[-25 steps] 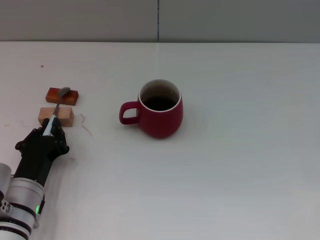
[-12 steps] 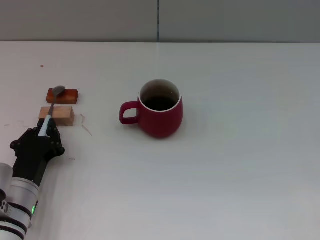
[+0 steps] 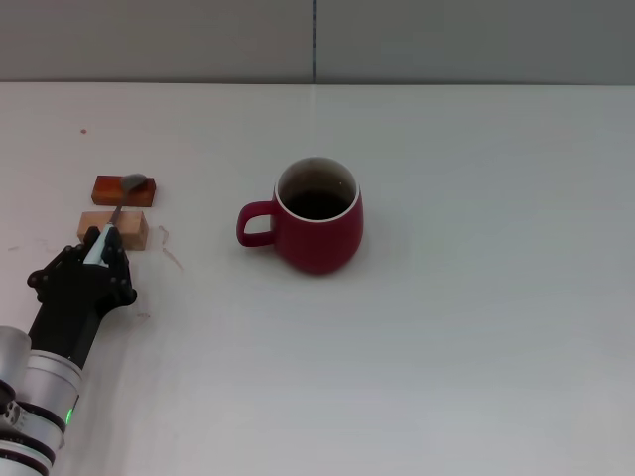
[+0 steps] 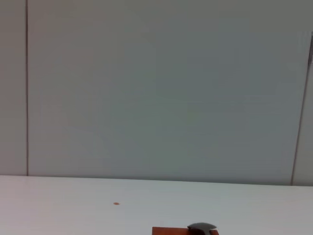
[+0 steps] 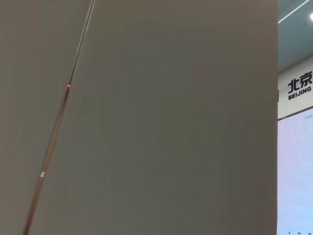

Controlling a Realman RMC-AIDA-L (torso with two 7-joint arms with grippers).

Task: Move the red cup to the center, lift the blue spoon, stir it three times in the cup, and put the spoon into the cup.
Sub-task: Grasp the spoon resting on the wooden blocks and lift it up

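We see the red cup point(image 3: 317, 215) standing upright near the middle of the white table point(image 3: 476, 327), its loop handle turned toward the robot's left and its dark inside showing under the pale rim. Well apart from it, at the table's left side, the blue spoon point(image 3: 112, 223) lies with its grey bowl over a reddish-brown wooden block point(image 3: 124, 190) and its neck crossing a paler wooden block point(image 3: 113, 229) just nearer the robot; its light blue handle runs down into the left gripper point(image 3: 99, 253). That gripper's black fingers are closed around the handle's end, so we read it as grasping the spoon. In the left wrist view we make out only the spoon's bowl point(image 4: 201, 227) on the reddish block point(image 4: 168, 230), with a grey wall point(image 4: 156, 88) behind. The right gripper does not appear anywhere; its wrist view faces a plain wall.
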